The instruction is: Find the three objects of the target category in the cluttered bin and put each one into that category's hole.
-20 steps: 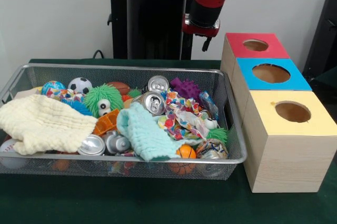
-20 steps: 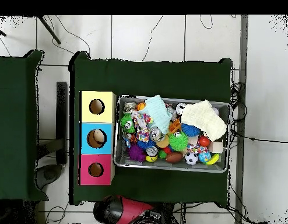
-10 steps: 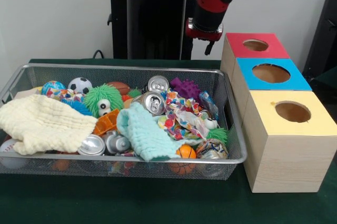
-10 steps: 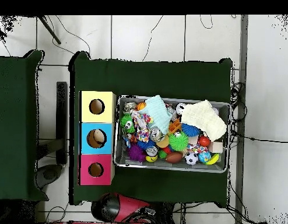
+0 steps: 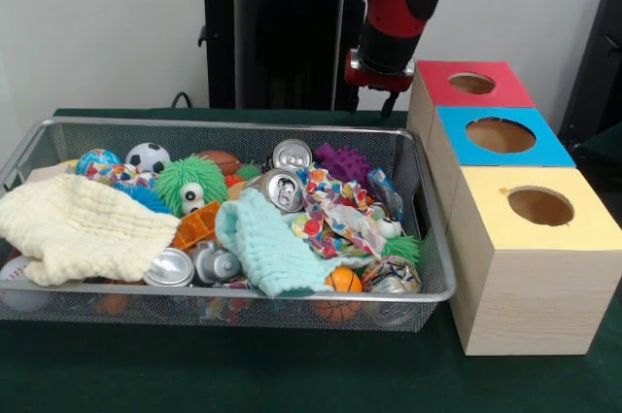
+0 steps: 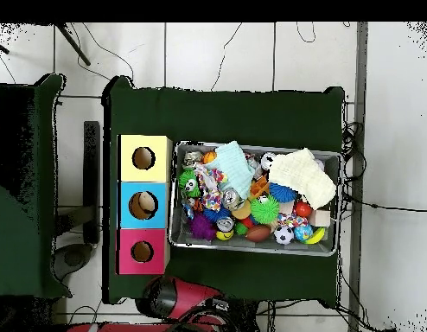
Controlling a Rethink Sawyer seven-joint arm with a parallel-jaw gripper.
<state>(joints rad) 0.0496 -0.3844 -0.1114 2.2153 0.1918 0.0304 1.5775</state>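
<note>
Silver cans (image 5: 285, 189) are lying tipped among toys and cloths in the mesh bin (image 5: 233, 127), beside three holed boxes (image 5: 520, 238).

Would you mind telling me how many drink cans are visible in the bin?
4. One can by the far wall, another just in front of it, two near the front wall between the cloths. More may be buried.

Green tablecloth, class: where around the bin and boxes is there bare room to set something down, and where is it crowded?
Bare cloth runs in front of the wire bin and behind it, toward the arm. In the overhead view another bare band lies beyond the bin's end away from the boxes. The bin itself is crammed with balls, cans and cloths, and the boxes sit close against it.
</note>
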